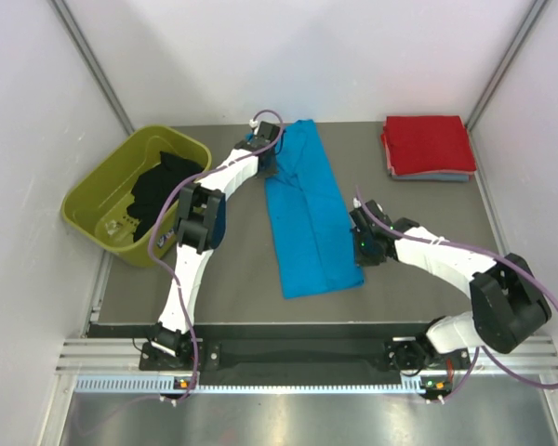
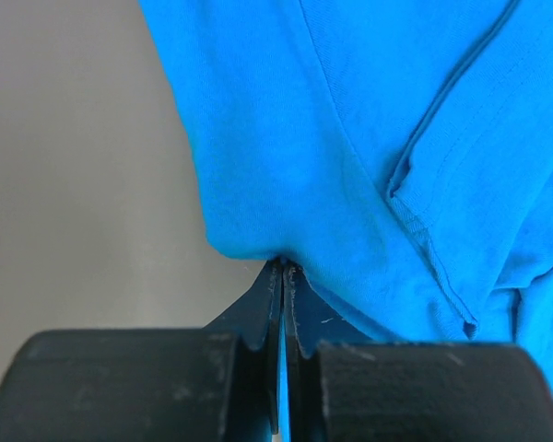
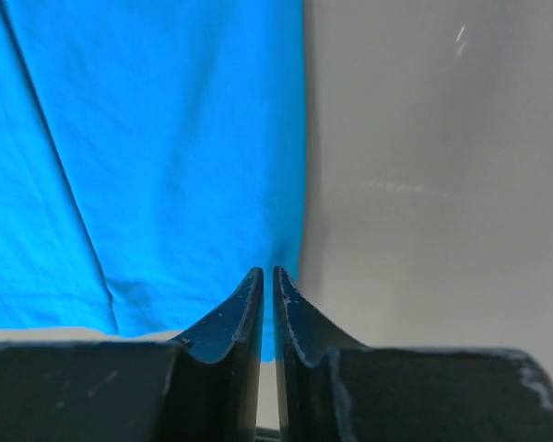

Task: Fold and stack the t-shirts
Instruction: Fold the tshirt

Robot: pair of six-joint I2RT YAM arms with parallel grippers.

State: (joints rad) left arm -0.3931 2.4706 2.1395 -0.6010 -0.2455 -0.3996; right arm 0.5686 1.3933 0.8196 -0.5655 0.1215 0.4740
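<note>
The turquoise t-shirt lies as a long strip, folded lengthwise, down the middle of the grey table. My left gripper is at the strip's far left edge, shut on a pinch of the cloth; its fingertips meet with blue fabric between them. My right gripper is at the strip's right edge near its front end. Its jaws stand almost together, with the shirt's edge just beyond them. A folded red t-shirt lies on a grey-blue one at the far right. A black t-shirt lies in the tub.
The olive-green tub stands at the table's left side, beside my left arm. White walls close in the left, back and right. Bare grey table shows between the blue strip and the red stack.
</note>
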